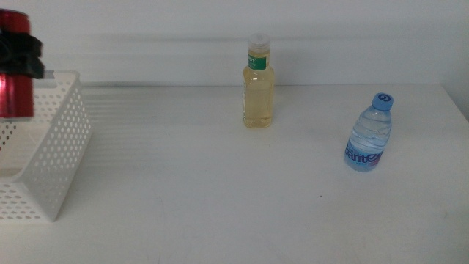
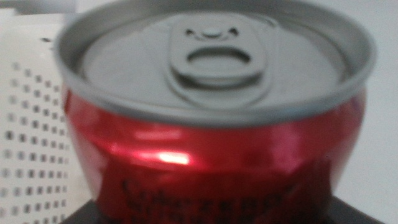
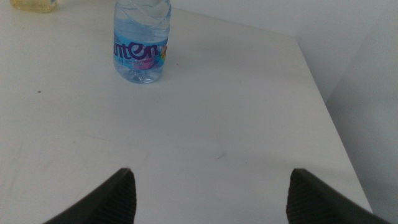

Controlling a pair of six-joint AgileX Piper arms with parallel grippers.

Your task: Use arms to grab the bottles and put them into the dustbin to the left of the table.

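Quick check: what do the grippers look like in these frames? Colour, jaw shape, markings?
The right gripper has two dark, near-black matte jaws, wedge-shaped and tapering to rounded tips, with no visible markings or cables. The left gripper shows as a black, blocky mass at the middle view's left edge and as dark fingertips at the bottom of the left wrist view; its jaw shape can't be made out.

A black, matte, irregular gripper [image 1: 20, 50] is seen at the middle view's nine-to-ten o'clock edge; two dark wedge-shaped fingertips [image 3: 118, 198], rounded and plain, are shown in the right wrist view; markings cannot be made out.
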